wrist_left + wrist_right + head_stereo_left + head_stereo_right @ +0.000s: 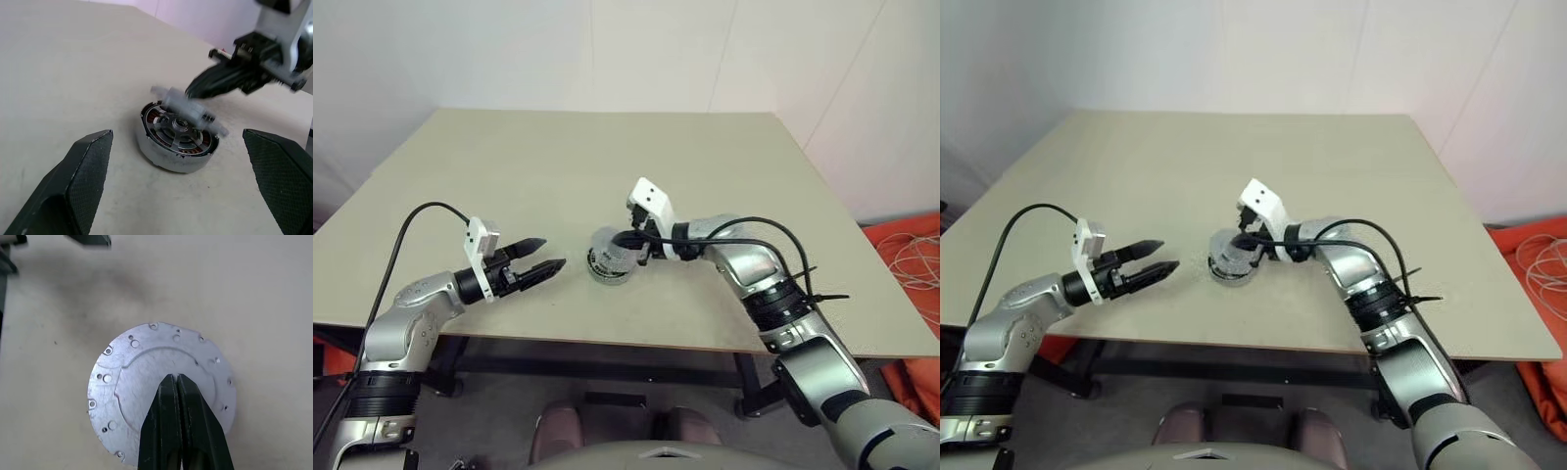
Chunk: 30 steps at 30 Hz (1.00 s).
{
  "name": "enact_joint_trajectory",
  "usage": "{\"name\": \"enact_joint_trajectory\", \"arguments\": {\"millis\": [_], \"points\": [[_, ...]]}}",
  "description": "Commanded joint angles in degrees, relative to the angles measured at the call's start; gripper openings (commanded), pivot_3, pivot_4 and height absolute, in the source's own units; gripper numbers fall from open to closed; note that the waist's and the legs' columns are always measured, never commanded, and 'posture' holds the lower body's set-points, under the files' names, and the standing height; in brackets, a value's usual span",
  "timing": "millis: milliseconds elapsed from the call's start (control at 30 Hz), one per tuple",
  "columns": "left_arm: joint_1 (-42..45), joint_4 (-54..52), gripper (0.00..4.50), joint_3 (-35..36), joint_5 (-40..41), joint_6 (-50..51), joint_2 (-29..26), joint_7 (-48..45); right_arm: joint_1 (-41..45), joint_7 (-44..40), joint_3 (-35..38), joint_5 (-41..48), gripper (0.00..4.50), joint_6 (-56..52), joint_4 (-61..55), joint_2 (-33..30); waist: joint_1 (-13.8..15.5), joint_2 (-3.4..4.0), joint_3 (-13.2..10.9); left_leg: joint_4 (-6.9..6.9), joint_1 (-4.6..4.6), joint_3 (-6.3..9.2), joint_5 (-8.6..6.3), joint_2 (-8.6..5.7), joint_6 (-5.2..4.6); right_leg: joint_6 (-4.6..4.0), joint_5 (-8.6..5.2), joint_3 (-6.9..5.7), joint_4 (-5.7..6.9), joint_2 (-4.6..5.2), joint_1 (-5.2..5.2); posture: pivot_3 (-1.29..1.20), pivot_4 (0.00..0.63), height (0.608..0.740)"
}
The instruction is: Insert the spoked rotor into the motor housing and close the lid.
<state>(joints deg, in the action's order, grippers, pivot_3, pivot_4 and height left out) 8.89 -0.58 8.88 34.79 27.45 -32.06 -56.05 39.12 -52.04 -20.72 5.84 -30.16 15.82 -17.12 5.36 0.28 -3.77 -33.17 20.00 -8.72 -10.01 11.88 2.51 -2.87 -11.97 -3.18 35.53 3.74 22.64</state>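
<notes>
- Lower left of the head view: the left end effector [536,262] hangs level just above the bench [558,157], its two black fingers spread wide and gripping nothing, aimed toward the middle of the frame.
- Centre of the frame, near the front edge of the bench: the motor housing [176,142] sits flat. The left wrist view shows copper coils around its inside and the spoked rotor [180,129] already seated in it.
- Just above the housing: the right end effector [177,382], its fingers pressed together, holds the lid [146,382], a flat round grey disc with small holes near its rim. How the pinched fingers grip it cannot be made out.
- The lid hovers tilted over the housing's far side, not yet seated.
- Judged step: closing the lid. The next move calls for levelling the disc, centring it over the housing, then lowering it squarely.
- Farther back, the bench runs pale to a white wall.
</notes>
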Motion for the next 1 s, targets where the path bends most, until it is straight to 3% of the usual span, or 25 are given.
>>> {"name": "enact_joint_trajectory", "arguments": {"millis": [33, 367, 467, 600, 733, 1000], "points": [[0.29, -2.05, 4.50, 1.43, 0.65, -0.85, -0.10, 0.28, 1.74, 1.72, 0.27, -1.75, 0.04, 3.95, 4.25, 1.64, -0.01, 0.00, 0.00, 0.00, 0.00, 0.00, 0.00, 0.00, 0.00, 0.00, 0.00, 0.00, 0.00, 0.00, 0.00, 0.00, 0.000, 0.740], [-0.01, -2.52, 4.50, 1.55, 0.89, -0.61, -0.19, 0.65, 2.83, 2.41, 3.76, -1.09, 0.04, 7.04, 2.99, 1.96, 0.03, -0.01, 0.00, -0.01, -0.02, 0.01, 0.00, 0.00, 0.00, 0.00, 0.00, 0.00, 0.02, 0.00, -0.02, 0.00, 0.000, 0.740], [-0.01, -2.46, 4.50, 1.46, 0.89, -0.50, -0.25, 0.56, 0.91, 0.02, 6.19, 1.86, 0.04, 10.77, 2.37, 2.27, 0.04, -0.02, 0.00, 0.01, -0.01, 0.01, 0.00, 0.00, 0.00, 0.00, 0.00, 0.00, 0.02, 0.00, -0.01, 0.00, 0.000, 0.740], [-0.61, -2.17, 4.50, 0.85, 0.09, -0.82, -1.08, -0.46, -0.14, -2.16, 7.39, 4.03, 0.04, 8.11, 1.74, 1.89, 0.03, -0.02, 0.00, 0.02, 0.00, 0.01, -0.01, 0.01, -0.01, -0.01, 0.00, 0.00, 0.02, -0.01, -0.01, 0.00, 0.000, 0.740], [-1.20, -2.14, 4.50, 1.12, -0.26, -2.01, -1.39, -1.17, -1.02, -3.14, 8.43, 5.92, 1.24, 6.48, 0.74, 2.07, 0.05, -0.02, 0.00, 0.02, -0.01, 0.00, -0.01, 0.01, -0.01, 0.00, 0.00, 0.00, 0.02, -0.01, 0.00, 0.00, 0.000, 0.740], [-3.19, -1.43, 4.50, 1.60, -2.04, -7.09, -3.48, -5.05, -1.82, -5.79, 7.65, 5.99, 4.05, 7.32, 1.21, 1.44, 0.07, -0.02, 0.00, 0.01, -0.02, 0.01, 0.00, 0.01, 0.00, 0.01, -0.01, 0.00, 0.01, 0.00, 0.00, 0.00, 0.000, 0.740]]}}
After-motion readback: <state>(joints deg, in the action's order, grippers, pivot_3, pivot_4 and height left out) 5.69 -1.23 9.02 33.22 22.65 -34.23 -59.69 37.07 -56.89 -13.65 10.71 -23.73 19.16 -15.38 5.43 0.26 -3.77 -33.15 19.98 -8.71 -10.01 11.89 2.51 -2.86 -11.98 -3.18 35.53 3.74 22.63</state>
